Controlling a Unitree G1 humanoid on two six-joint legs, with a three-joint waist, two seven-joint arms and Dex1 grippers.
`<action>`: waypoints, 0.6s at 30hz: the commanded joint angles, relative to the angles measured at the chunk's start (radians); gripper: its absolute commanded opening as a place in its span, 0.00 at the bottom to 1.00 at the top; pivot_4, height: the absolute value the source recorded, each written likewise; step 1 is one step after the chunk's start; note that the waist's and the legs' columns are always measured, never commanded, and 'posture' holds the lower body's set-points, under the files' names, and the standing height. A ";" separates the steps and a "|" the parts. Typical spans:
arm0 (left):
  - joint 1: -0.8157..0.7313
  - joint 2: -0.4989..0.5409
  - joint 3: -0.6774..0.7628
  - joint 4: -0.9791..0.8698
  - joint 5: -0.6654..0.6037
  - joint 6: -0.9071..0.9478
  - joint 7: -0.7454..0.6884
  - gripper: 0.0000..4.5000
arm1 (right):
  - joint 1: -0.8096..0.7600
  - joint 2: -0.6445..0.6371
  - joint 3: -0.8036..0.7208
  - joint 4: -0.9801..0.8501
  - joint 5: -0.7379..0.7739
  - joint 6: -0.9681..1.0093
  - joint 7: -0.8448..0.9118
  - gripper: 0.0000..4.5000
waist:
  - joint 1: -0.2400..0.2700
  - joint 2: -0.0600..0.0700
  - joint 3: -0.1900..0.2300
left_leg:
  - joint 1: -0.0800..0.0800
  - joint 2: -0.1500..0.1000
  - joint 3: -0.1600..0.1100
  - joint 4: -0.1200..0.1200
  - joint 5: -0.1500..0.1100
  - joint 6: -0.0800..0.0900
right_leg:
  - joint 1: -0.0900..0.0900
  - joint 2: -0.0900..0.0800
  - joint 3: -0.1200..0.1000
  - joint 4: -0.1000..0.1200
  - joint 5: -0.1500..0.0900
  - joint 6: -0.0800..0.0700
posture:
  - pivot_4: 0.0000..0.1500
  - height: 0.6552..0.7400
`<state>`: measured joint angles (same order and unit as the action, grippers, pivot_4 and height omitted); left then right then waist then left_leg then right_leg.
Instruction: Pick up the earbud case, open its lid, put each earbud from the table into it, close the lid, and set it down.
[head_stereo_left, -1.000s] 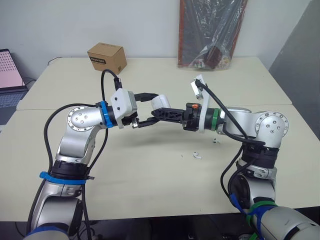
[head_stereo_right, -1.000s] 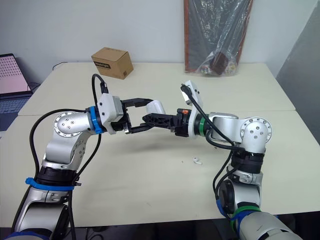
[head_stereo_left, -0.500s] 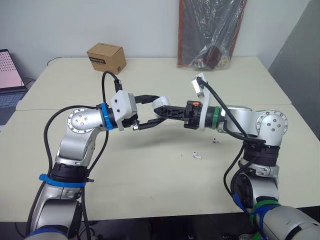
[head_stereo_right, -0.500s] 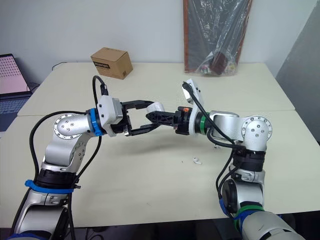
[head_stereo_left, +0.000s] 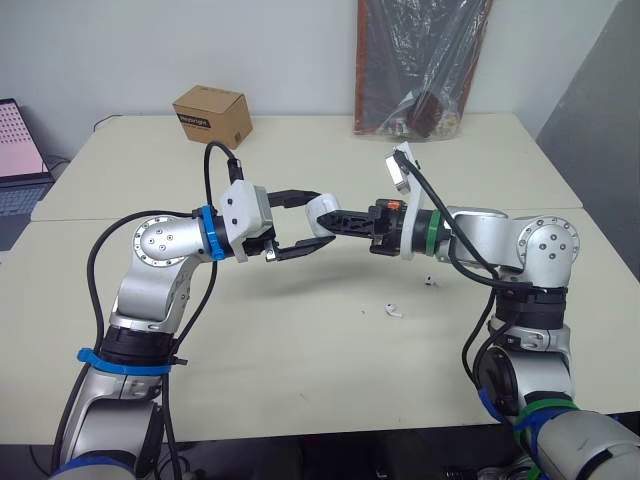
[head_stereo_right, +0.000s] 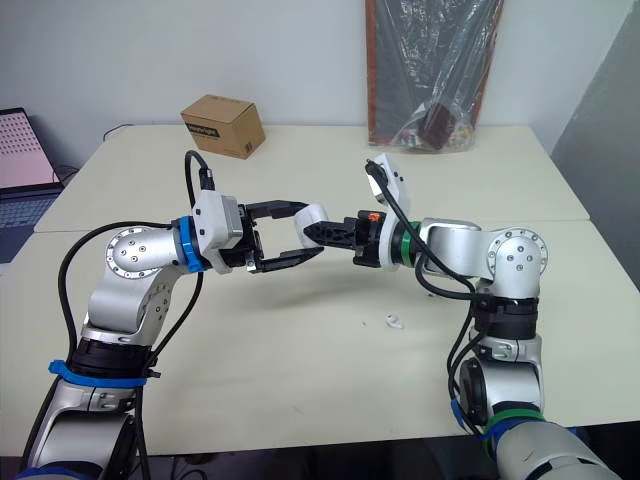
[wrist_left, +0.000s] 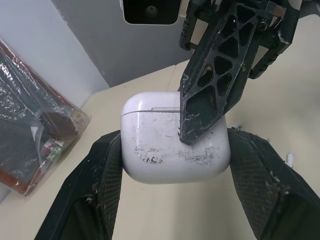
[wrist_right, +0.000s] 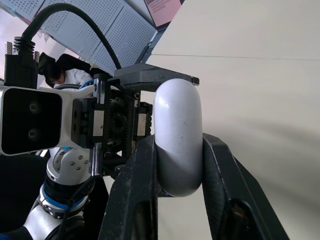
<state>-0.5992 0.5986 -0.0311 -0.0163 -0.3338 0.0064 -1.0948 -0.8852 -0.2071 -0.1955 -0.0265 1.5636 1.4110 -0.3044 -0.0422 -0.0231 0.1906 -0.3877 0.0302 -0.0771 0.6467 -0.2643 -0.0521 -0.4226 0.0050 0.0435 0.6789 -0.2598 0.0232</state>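
The white earbud case (wrist_left: 150, 145) hangs above the table's middle with its lid down, and my left gripper (head_stereo_left: 312, 222) is shut on its two sides. From the opposite side my right gripper (wrist_right: 178, 150) is shut on the same case (wrist_right: 177, 125), one finger (wrist_left: 215, 85) lying across its front face and the other behind it. One white earbud (head_stereo_left: 394, 311) lies on the table below my right forearm. A second small white earbud (head_stereo_left: 431, 281) rests nearer my right elbow.
At the table's far left stands a cardboard box (head_stereo_left: 212, 115). A plastic-wrapped bundle (head_stereo_left: 425, 70) leans on the wall just right of the middle. A laptop (head_stereo_left: 18, 140) sits beyond the left edge. A seam (head_stereo_left: 100, 215) runs between the two tabletops.
My right gripper's fingers have come together onto the case and the right arm has shifted slightly. The left gripper has kept its hold without moving.
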 joint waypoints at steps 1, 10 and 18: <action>-0.012 0.030 0.012 -0.039 -0.035 0.074 -0.015 0.61 | -0.005 -0.007 0.037 -0.023 0.098 -0.037 0.001 0.17 | -0.001 0.000 0.000 | 0.000 0.000 0.000 0.000 0.000 0.000 | 0.000 0.000 0.000 0.000 0.000 0.000 | 1.00 1.00; -0.010 0.061 0.052 -0.064 -0.099 0.237 0.002 0.99 | 0.008 -0.073 0.117 -0.029 0.169 -0.113 -0.025 0.17 | -0.007 0.000 0.000 | 0.000 0.001 0.000 0.000 0.000 0.000 | 0.000 0.001 0.000 -0.001 0.000 0.000 | 1.00 1.00; -0.120 0.232 0.025 0.050 -0.247 0.697 -0.132 0.99 | -0.063 -0.272 0.279 -0.164 -0.150 -0.088 0.299 0.17 | -0.014 0.002 0.001 | -0.002 0.001 -0.001 0.000 0.000 0.000 | -0.002 0.002 -0.001 -0.001 -0.003 0.004 | 1.00 1.00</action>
<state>-0.6767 0.8195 -0.0040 0.0262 -0.5515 0.6542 -1.1960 -0.9042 -0.4498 0.0408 -0.1013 1.4965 1.3264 -0.1209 -0.0562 -0.0209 0.1920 -0.3896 0.0311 -0.0780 0.6465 -0.2643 -0.0519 -0.4247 0.0067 0.0427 0.6781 -0.2629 0.0276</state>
